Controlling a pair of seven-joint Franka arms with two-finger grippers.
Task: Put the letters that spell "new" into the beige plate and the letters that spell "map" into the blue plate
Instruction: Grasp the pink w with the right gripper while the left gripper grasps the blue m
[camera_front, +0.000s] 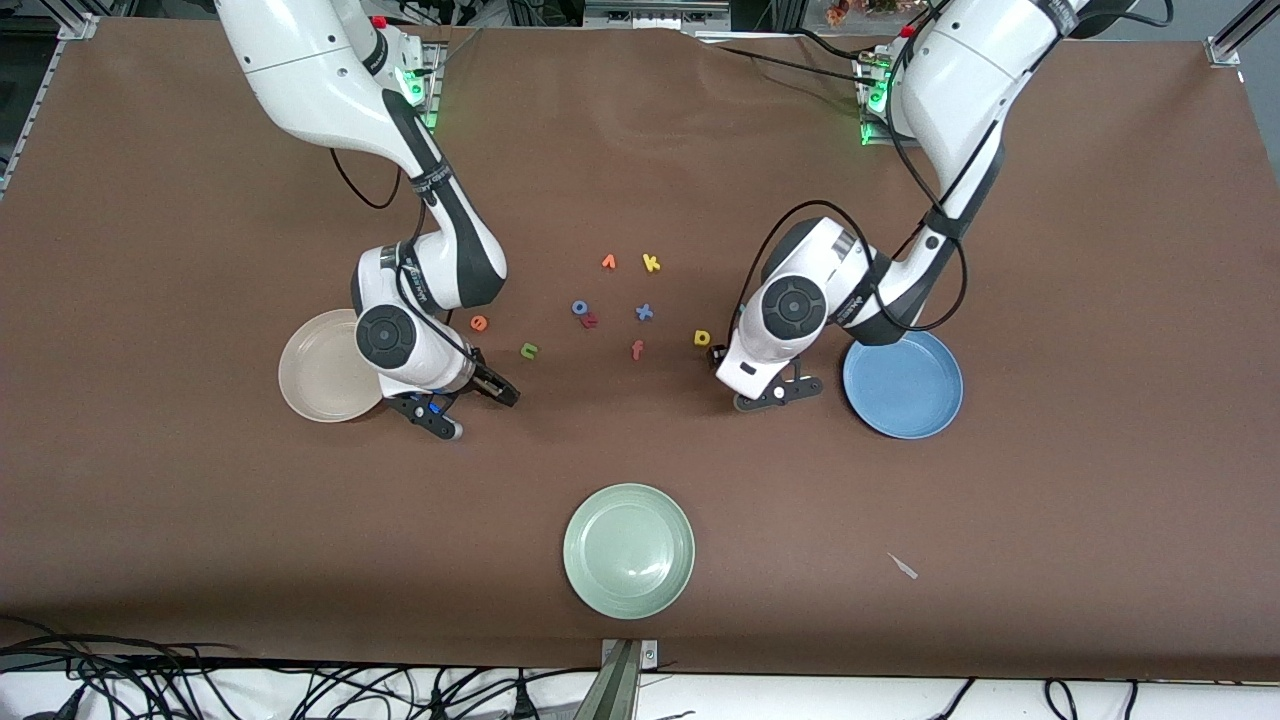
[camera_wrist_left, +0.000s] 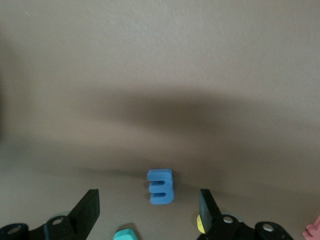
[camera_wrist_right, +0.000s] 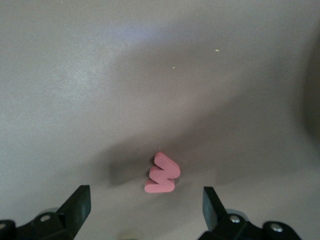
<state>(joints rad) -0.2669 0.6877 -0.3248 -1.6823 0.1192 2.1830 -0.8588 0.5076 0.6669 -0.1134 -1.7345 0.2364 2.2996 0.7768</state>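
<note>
The blue "m" (camera_wrist_left: 160, 186), a thick foam block with rounded humps, lies on the matte brown table (camera_front: 200, 520), standing apart between the black fingers (camera_wrist_left: 89, 207) of the left claw (camera_front: 778, 397). That claw is released and grasps nothing. A teal "p" (camera_wrist_left: 125, 234) and the yellow "a" (camera_front: 702, 338) lie close by, and the glossy round blue plate (camera_front: 905, 385) sits just beside the claw, toward the left arm's end of the table.

The salmon "w" (camera_wrist_right: 162, 173), chunky and zigzag, lies on the table between the spread fingers (camera_wrist_right: 80, 200) of the right claw (camera_front: 480, 415), touching neither. This claw is also released, low beside the shallow beige plate (camera_front: 315, 385). Both plates hold nothing.

The orange round "e" (camera_front: 479, 322) and green "n" (camera_front: 528, 349) lie a little farther from the front camera than the right claw. Mid-table are a blue "o" (camera_front: 579, 308), red "r" (camera_front: 590, 320), salmon "f" (camera_front: 637, 349) and yellow "k" (camera_front: 651, 263). A pale green plate (camera_front: 628, 550) sits nearest the camera.
</note>
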